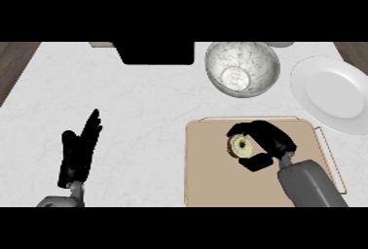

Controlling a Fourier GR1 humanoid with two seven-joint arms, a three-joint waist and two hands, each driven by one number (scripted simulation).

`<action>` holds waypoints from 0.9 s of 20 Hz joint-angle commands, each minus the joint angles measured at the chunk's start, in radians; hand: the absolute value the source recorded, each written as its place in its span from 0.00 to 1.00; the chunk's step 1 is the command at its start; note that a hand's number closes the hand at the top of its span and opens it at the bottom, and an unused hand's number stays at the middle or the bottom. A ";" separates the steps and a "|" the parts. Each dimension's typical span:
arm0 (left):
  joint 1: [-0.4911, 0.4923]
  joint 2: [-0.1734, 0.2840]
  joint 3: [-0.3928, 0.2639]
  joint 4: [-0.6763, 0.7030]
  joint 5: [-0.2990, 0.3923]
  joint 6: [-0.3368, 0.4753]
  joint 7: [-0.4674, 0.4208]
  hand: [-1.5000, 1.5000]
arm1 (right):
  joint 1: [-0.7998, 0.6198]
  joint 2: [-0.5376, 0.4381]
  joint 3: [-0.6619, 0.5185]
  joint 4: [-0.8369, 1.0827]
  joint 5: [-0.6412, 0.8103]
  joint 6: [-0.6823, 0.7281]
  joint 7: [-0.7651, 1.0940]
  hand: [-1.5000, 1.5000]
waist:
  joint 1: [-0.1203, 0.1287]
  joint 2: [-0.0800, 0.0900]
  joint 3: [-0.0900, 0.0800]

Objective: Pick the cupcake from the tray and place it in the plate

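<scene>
White counter (pixel 144 97): right robot hand (pixel 266 141) curls round cupcake (pixel 240 146) over tray (pixel 215 180), bowl (pixel 242 68) beside plate (pixel 334 95).

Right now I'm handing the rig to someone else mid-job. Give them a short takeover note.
Right hand: over the tray, fingers and thumb curled round the cupcake.
Left hand: open, resting at lower left, fingers up.
Plate: white, at the right edge beyond the tray, nothing on it.
Marbled bowl sits beside the plate; avoid it.
Done: cupcake grasped. Left: lift it, carry it to the plate, release.
</scene>
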 commanded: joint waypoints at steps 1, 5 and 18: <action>-0.001 0.003 0.026 -0.003 0.007 -0.032 -0.004 0.50 | -0.034 -0.002 -0.018 0.009 0.034 -0.017 -0.063 1.00 | 0.000 0.000 0.000; 0.057 -0.010 0.004 -0.109 -0.024 -0.019 0.055 0.50 | -0.033 0.054 -0.013 0.021 0.092 -0.080 -0.033 1.00 | 0.002 -0.001 0.000; -0.030 -0.008 0.045 -0.002 -0.022 -0.038 0.033 0.50 | -0.203 -0.183 -0.245 0.344 0.137 -0.367 -0.329 1.00 | 0.004 0.002 0.001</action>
